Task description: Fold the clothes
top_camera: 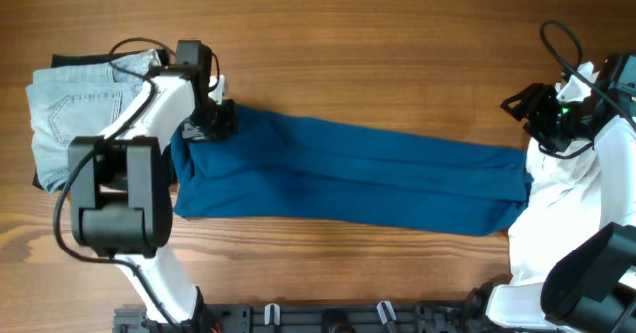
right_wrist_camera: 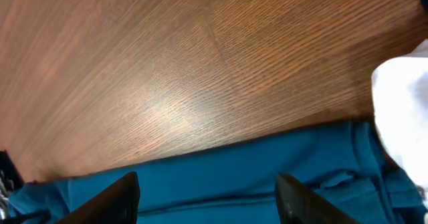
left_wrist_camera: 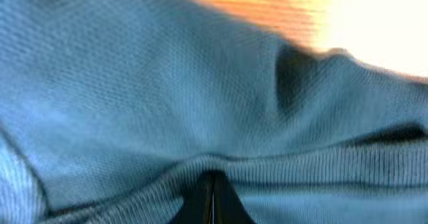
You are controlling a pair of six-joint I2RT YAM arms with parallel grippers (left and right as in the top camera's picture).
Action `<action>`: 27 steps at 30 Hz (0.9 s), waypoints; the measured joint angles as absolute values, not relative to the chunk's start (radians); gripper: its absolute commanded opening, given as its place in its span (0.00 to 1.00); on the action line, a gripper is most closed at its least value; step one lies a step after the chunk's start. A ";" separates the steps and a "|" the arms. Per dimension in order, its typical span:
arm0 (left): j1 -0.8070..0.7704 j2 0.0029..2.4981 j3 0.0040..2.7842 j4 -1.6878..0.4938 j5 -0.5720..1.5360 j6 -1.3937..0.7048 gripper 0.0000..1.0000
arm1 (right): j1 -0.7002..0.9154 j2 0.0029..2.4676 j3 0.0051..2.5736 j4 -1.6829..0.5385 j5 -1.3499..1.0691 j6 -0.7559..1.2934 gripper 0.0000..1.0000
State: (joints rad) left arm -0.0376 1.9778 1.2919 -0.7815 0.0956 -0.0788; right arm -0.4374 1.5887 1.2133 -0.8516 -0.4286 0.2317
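The dark blue polo shirt [top_camera: 348,179] lies folded into a long band across the wooden table [top_camera: 378,55]. My left gripper [top_camera: 211,119] is at the shirt's top left corner, shut on a ribbed edge of the blue fabric [left_wrist_camera: 214,164], which fills the left wrist view. My right gripper [top_camera: 532,109] is open and empty, held above the table just beyond the shirt's right end; its view shows the blue shirt [right_wrist_camera: 214,177] between its spread fingers [right_wrist_camera: 207,197].
Pale denim [top_camera: 70,109] lies folded at the far left with a black garment edge [top_camera: 45,182] under it. A white garment [top_camera: 561,209] lies at the right beside the shirt's end, also showing in the right wrist view [right_wrist_camera: 401,103].
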 measured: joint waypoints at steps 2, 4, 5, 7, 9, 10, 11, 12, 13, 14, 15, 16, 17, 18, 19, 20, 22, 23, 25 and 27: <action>-0.005 1.964 1.262 -0.701 0.064 -0.126 0.04 | -0.437 1.589 1.208 -0.850 -0.418 0.233 0.68; 0.083 1.963 1.244 -0.651 0.031 -0.182 0.04 | -0.437 1.589 1.177 -0.845 -0.393 0.237 0.69; 0.125 1.961 1.243 -0.636 0.028 -0.200 0.04 | -0.437 1.588 1.153 -0.834 -0.384 0.237 0.72; 0.204 1.961 1.239 -0.612 0.039 -0.224 0.04 | -0.437 1.588 1.085 -0.794 -0.366 0.241 0.78; 0.249 1.961 1.238 -0.603 0.039 -0.229 0.04 | -0.437 1.588 1.030 -0.754 -0.358 0.241 0.79; 0.265 1.961 1.237 -0.601 0.039 -0.231 0.04 | -0.437 1.588 1.000 -0.729 -0.356 0.244 0.80; 0.276 1.961 1.237 -0.601 0.039 -0.231 0.04 | -0.437 1.588 0.968 -0.705 -0.354 0.250 0.80; 0.278 1.961 1.237 -0.601 0.039 -0.231 0.04 | -0.437 1.588 0.946 -0.691 -0.354 0.255 0.80; 0.276 1.961 1.237 -0.601 0.034 -0.231 0.04 | -0.437 1.588 0.918 -0.669 -0.353 0.262 0.82; 0.272 1.961 1.237 -0.601 0.027 -0.231 0.04 | -0.437 1.588 0.893 -0.652 -0.351 0.266 0.84; 0.267 1.961 1.237 -0.601 0.019 -0.231 0.04 | -0.437 1.588 0.870 -0.644 -0.350 0.268 0.86; 0.262 1.961 1.237 -0.601 0.015 -0.231 0.04 | -0.437 1.588 0.850 -0.636 -0.351 0.270 0.88; 0.258 1.961 1.237 -0.601 0.008 -0.231 0.04 | -0.437 1.588 0.823 -0.623 -0.353 0.272 0.91; 0.253 1.961 1.237 -0.601 0.003 -0.231 0.04 | -0.437 1.588 0.799 -0.611 -0.359 0.270 0.92; 0.249 1.961 1.237 -0.601 -0.004 -0.231 0.04 | -0.437 1.588 0.775 -0.588 -0.370 0.262 0.92; 0.244 1.961 1.236 -0.601 -0.010 -0.231 0.04 | -0.439 1.576 0.760 -0.560 -0.387 0.253 0.91; 0.235 1.961 1.235 -0.601 -0.018 -0.231 0.04 | -0.440 1.562 0.718 -0.477 -0.453 0.224 0.83; 0.231 1.961 1.235 -0.602 -0.022 -0.231 0.04 | -0.440 1.555 0.694 -0.437 -0.499 0.205 0.77; 0.228 1.961 1.234 -0.602 -0.025 -0.231 0.04 | -0.442 1.549 0.646 -0.387 -0.582 0.172 0.67; 0.228 1.961 1.234 -0.602 -0.026 -0.231 0.04 | -0.443 1.549 0.625 -0.391 -0.614 0.153 0.61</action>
State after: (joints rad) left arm 0.2279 1.9614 1.2339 -0.6018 -0.0257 -0.2310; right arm -0.4427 1.5490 0.6254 -0.3912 -0.6136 0.1528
